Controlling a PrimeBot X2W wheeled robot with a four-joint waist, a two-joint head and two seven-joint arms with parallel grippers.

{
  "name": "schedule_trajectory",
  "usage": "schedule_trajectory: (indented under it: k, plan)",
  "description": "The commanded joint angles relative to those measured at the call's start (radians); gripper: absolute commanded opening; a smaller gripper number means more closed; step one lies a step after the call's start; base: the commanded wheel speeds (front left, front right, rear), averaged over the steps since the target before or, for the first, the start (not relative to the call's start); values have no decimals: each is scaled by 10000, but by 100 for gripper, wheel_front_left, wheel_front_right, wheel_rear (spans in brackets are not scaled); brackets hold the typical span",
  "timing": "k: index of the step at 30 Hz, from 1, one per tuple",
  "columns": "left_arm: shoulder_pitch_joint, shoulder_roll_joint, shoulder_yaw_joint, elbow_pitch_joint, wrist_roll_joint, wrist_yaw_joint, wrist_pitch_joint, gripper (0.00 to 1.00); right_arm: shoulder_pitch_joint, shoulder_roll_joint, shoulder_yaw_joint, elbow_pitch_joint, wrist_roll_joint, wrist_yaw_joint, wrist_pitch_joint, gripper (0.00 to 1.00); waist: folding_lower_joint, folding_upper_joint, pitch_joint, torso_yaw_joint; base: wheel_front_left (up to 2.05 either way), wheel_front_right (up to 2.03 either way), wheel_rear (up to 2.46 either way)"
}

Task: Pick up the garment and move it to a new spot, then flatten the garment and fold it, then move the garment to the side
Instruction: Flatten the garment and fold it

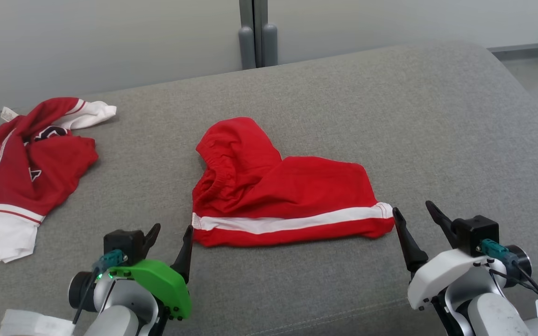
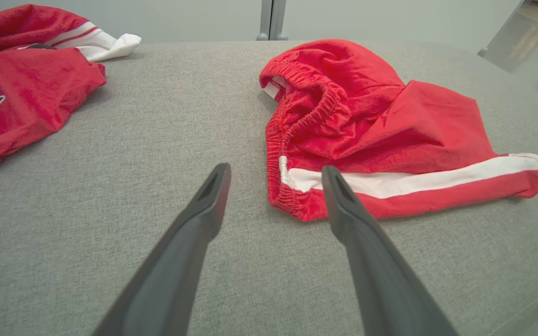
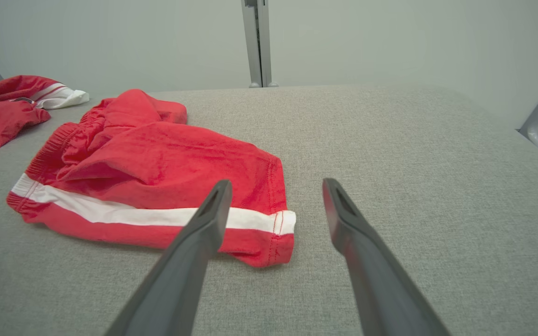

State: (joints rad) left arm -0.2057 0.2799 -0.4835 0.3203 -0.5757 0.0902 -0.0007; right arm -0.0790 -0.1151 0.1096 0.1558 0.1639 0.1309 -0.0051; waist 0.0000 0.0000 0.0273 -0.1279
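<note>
A pair of red shorts (image 1: 287,196) with a white side stripe lies crumpled and partly folded over in the middle of the grey cushion, waistband to the left. My left gripper (image 1: 172,229) is open just off the waistband corner of the shorts (image 2: 390,135), holding nothing. My right gripper (image 1: 413,209) is open beside the leg hem at the right end of the shorts (image 3: 157,172), its left finger close to the striped hem. In both wrist views the fingers (image 2: 203,210) (image 3: 208,219) stand apart over bare cushion.
A second red and white garment (image 1: 21,172) lies bunched at the left of the cushion (image 1: 390,116). A pale wall with a grey vertical post (image 1: 255,32) stands behind. Bare cushion stretches to the right and along the front edge.
</note>
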Motion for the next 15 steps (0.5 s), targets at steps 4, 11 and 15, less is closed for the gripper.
schedule_trajectory:
  k: [4,11,15]
  plan:
    - [-869,-177,-148,733,93,-267,126,100,-389,41,142,117,55,-3,-206,100,0,0,827,-673,0,0,0]
    - [-1521,-326,-294,1622,152,-446,185,100,-668,60,147,353,94,-3,-423,100,0,0,1209,-948,0,0,0]
    - [-1757,-385,-361,2016,150,-526,167,100,-735,64,97,506,83,-3,-554,100,0,0,1312,-999,0,0,0]
